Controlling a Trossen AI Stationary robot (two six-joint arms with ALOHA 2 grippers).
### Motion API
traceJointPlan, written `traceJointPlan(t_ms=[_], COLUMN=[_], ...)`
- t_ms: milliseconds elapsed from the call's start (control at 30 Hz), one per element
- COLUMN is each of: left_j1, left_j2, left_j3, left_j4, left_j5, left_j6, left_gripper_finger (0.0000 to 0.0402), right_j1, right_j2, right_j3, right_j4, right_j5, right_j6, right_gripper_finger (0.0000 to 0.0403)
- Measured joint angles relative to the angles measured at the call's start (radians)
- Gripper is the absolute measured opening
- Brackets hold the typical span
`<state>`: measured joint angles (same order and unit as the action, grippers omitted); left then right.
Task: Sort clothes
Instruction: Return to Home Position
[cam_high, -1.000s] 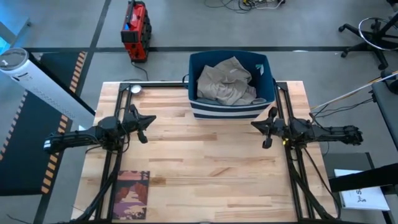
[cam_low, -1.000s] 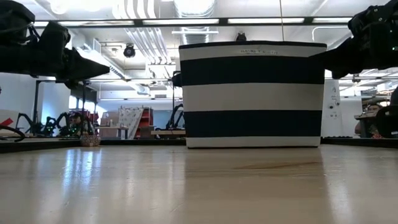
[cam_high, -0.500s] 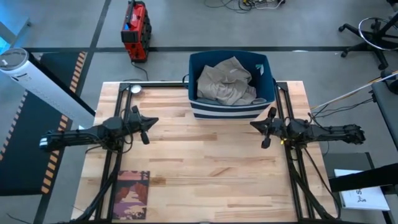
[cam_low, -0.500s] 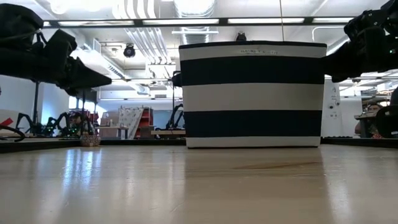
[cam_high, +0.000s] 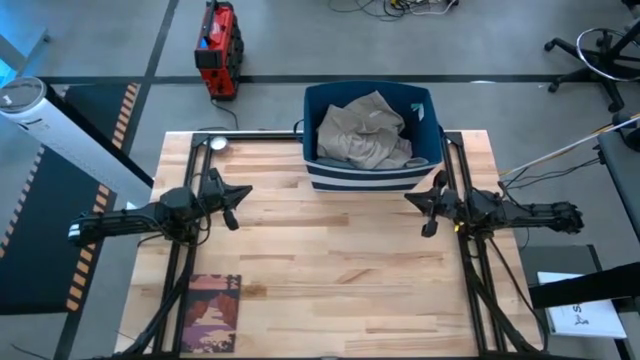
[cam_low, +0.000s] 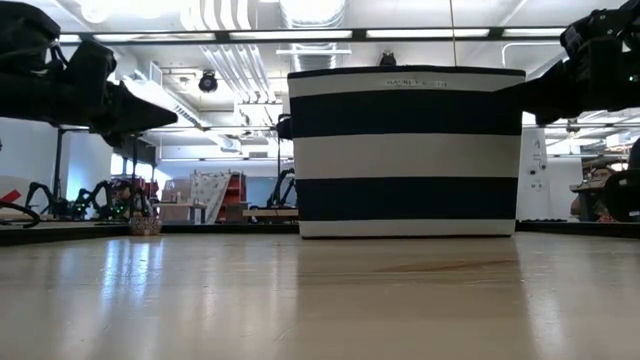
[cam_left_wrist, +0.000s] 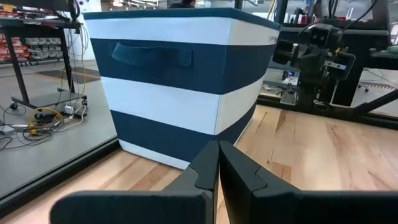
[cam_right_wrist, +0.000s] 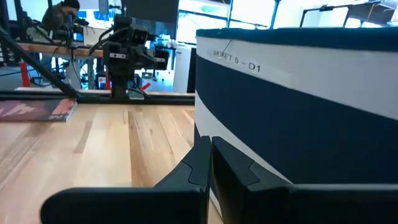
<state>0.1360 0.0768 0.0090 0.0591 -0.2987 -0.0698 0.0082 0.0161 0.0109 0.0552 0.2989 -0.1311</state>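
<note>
A large khaki-beige garment (cam_high: 364, 131) lies crumpled on top inside the blue-and-white striped basket (cam_high: 372, 178) at the table's far edge. A bit of grey-blue cloth shows beneath it. My left gripper (cam_high: 243, 194) hovers shut and empty above the table's left half, pointing toward the basket (cam_left_wrist: 180, 81). My right gripper (cam_high: 410, 200) hovers shut and empty on the right, just near of the basket's right corner (cam_right_wrist: 298, 93). In the low view both grippers (cam_low: 170, 112) (cam_low: 512, 92) hang well above the tabletop.
A flat book with a dark pinkish cover (cam_high: 212, 312) lies at the table's near left corner. Bare wooden tabletop (cam_high: 330, 260) stretches between the arms and the near edge. Black frame rails (cam_high: 180, 270) run along both table sides. A small round object (cam_high: 217, 143) sits at the far left corner.
Both grippers dipped slightly and came back up, ending about where they were. Nothing else has moved.
</note>
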Motion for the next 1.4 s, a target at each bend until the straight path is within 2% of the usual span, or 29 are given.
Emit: traceJointPlan(t_ms=[833, 1400], left_j1=[0.0, 0.0], left_j2=[0.121, 0.138], left_j3=[0.0, 0.013], left_j4=[0.006, 0.017], left_j5=[0.002, 0.002], left_j6=[-0.018, -0.018], left_gripper_finger=[0.0, 0.0], right_j1=[0.0, 0.0], right_j2=[0.0, 0.0], right_j3=[0.0, 0.0], right_j4=[0.001, 0.002], right_j5=[-0.002, -0.002], right_j6=[-0.001, -0.001], right_gripper_finger=[0.0, 0.0])
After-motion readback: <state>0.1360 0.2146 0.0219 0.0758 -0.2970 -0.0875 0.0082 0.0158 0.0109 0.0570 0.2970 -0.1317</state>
